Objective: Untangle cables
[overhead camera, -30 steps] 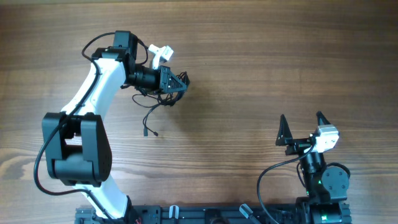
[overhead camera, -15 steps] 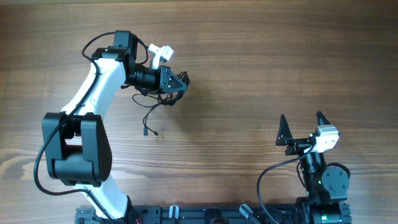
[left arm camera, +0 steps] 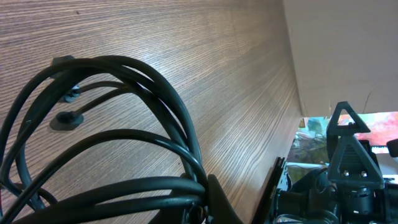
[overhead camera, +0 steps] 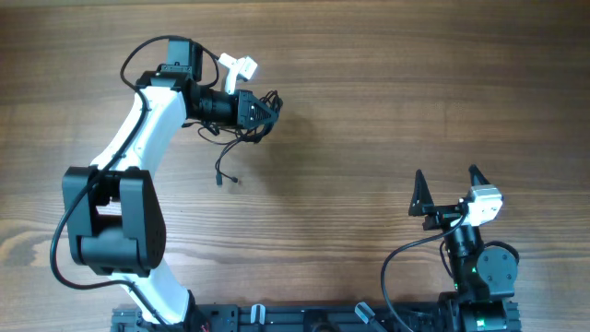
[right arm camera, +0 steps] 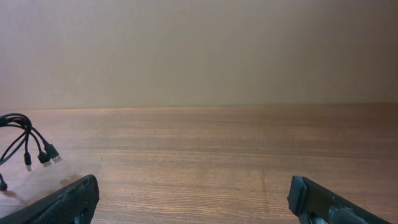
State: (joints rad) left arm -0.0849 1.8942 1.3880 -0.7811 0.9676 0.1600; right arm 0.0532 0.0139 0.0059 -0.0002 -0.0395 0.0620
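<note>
Wood-grain bench [overhead camera: 387,111] fills the overhead view, brown and streaked along its length, and from the right wrist it ends at a plain beige wall [right arm camera: 199,50]. At the near edge the right tool [overhead camera: 449,189] sits low by its base with its two fingers spread wide and nothing between them, as it was a second ago. Farther out, the left tool [overhead camera: 269,105] is clenched on the cables [overhead camera: 235,148], a small black bundle gathered at its tips with loose strands trailing toward the near side. Against the earlier overhead frame, this tool has shifted a little toward the far edge, and the lowest dangling plug has gone along with it. From the left wrist the cables [left arm camera: 124,124] arc close to the lens in thick dark loops. The spot where they meet the fingers is cut off at the bottom of that picture, so the grip itself is hard to make out there. Two small plug ends hang against the grain; whether they touch the bench cannot be told. In the right wrist view the cables [right arm camera: 28,146] are tiny at the left border and partly cropped, and overhead the bundle merges with the black tool
</note>
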